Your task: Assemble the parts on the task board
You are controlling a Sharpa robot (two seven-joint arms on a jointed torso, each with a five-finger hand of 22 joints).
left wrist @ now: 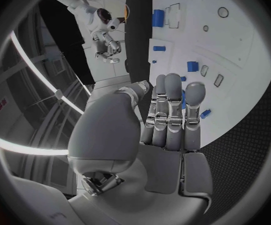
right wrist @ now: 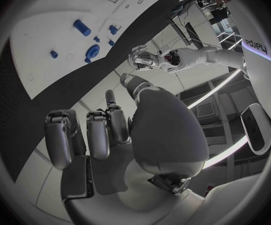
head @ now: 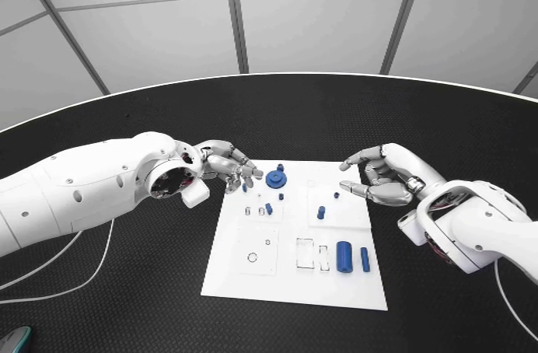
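Observation:
The white task board (head: 294, 279) lies in the middle of the table. On it are a round blue knob (head: 276, 180), several small blue pegs such as one at mid-board (head: 321, 211), and a thick blue cylinder (head: 344, 256) beside a thin blue bar (head: 365, 258). My left hand (head: 228, 166) hovers over the board's far left corner, fingertips well above a small blue piece (head: 245, 186); I see nothing held in it (left wrist: 167, 110). At the board's far right edge my right hand (head: 381, 180) has its fingers loosely curved and apart around nothing (right wrist: 104, 130).
Empty slots and outlines (head: 305, 253) mark the near half of the board. Black table (head: 134, 291) surrounds it on all sides. A white cable (head: 68, 287) trails under my left arm.

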